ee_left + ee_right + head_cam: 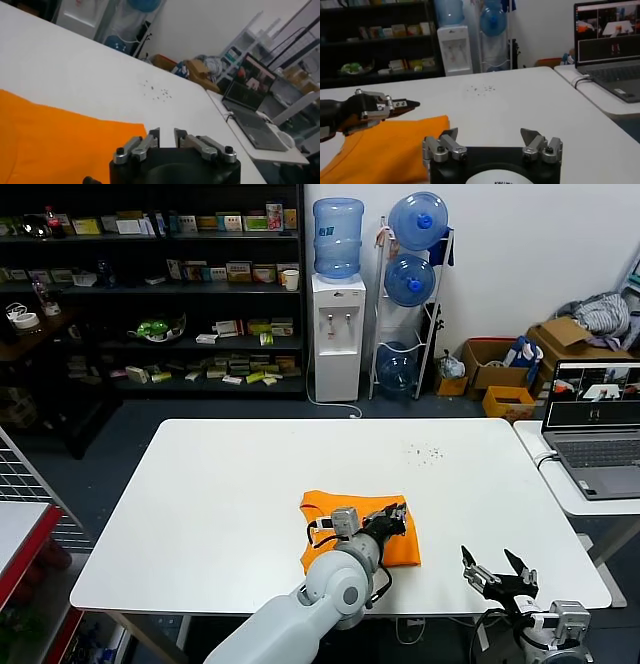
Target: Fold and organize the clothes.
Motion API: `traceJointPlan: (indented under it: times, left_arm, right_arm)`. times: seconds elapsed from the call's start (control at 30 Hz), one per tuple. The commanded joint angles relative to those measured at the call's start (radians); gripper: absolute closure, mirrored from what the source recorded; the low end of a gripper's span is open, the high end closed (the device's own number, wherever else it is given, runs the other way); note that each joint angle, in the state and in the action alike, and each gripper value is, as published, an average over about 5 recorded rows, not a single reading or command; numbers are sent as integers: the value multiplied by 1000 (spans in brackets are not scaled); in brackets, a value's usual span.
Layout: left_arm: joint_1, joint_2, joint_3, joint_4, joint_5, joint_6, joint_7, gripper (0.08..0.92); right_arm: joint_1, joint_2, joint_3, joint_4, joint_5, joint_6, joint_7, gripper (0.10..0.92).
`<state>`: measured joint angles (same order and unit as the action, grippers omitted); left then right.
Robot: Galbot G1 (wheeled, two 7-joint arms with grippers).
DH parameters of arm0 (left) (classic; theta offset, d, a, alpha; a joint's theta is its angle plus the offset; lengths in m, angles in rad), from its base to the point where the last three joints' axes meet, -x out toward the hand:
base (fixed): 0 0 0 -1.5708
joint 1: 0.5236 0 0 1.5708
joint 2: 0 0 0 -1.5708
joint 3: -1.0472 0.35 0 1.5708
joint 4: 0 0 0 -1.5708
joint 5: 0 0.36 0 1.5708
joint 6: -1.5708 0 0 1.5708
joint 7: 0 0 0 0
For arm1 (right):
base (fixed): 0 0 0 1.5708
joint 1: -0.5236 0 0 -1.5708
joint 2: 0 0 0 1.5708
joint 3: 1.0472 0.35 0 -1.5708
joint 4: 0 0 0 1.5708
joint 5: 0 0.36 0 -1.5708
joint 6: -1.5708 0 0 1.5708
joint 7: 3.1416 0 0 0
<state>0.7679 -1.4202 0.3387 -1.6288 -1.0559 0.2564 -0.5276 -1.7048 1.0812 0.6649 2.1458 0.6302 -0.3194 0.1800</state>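
Stockroom-style setting: dark shelving (150, 284) with small boxed goods along the far wall, a water dispenser (337, 314) with spare bottles racked beside it, cardboard boxes on the floor to the right. White desk (200, 484) fills the middle of the head view; a scatter of small dark specks (425, 451) lies toward its far right. A second, lower white surface on the right carries an open laptop (595, 424).

Orange T-shirt (350, 519) lies on the near-centre of the desk as a compact, roughly rectangular packet, ribbed collar showing at its far left corner. Flat, edges fairly square; judged already folded at least once.

Left hand (398, 514) sits low over the right edge of the shirt. Left wrist view shows its fingers (150, 140) with only a narrow gap and no cloth between them, so it reads as nearly closed and empty, released rather than grasping. Likely placed there because that edge was the one being laid down; whether the fingertips touch the fabric cannot be told.

Right hand (498, 572) waits at the near right of the desk, well apart from the shirt, fingers (447, 137) spread wide and empty. Reasonable parking spot: clear of the left arm's work, yet within reach of the shirt's right side.
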Motion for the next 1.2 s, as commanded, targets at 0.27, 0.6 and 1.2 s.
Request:
traceJointPlan:
  times: [0.27, 0.6, 1.2]
  left_arm:
    - [837, 391, -838, -286, 454, -458, 616, 413]
    - [941, 203, -1076, -256, 516, -628, 738, 185]
    - [923, 236, -997, -269, 525, -633, 722, 177]
  right_arm:
    - [101, 31, 154, -220, -72, 312, -376, 203]
    - [14, 150, 235, -223, -146, 503, -426, 203]
    - [15, 249, 266, -222, -221, 568, -429, 203]
